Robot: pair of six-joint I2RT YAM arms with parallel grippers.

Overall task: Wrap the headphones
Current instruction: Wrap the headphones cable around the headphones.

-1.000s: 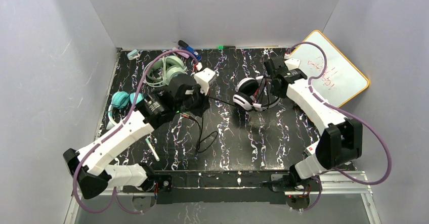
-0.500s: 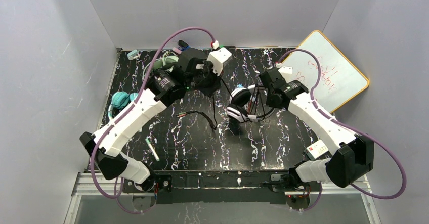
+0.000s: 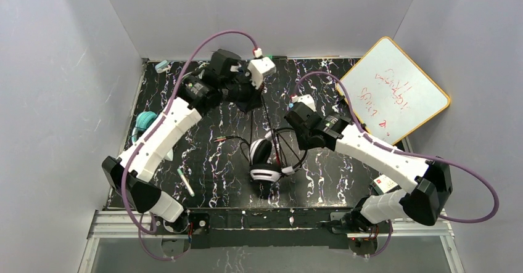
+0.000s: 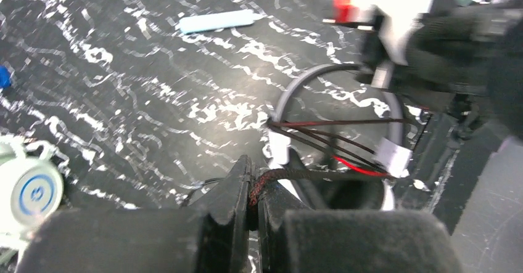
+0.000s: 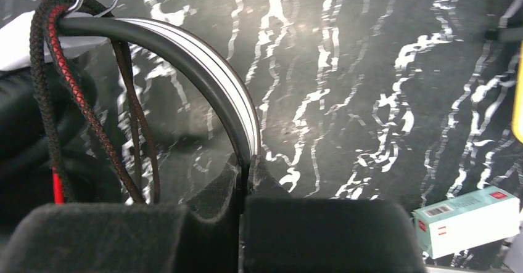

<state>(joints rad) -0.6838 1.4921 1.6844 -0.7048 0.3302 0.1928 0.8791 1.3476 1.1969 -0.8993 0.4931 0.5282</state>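
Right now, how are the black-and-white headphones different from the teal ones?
Colour: the black-and-white headphones are dark with white trim; the teal headphones are blue-green. Hold: the right fingers pinch the black-and-white pair's band and the left fingers pinch its cord; no fingers hold the teal pair, lying by the left arm. Both are over-ear headphones.

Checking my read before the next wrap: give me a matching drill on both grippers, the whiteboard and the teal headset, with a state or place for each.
Column one:
1. left gripper
2. right gripper
3. whiteboard
4. teal headset

Column two:
A. by the left edge of the table
B. shut on the headband
C. red writing on it
D. shut on the braided cable

Pairs: 1-D, 2-B, 3-C, 4-A.
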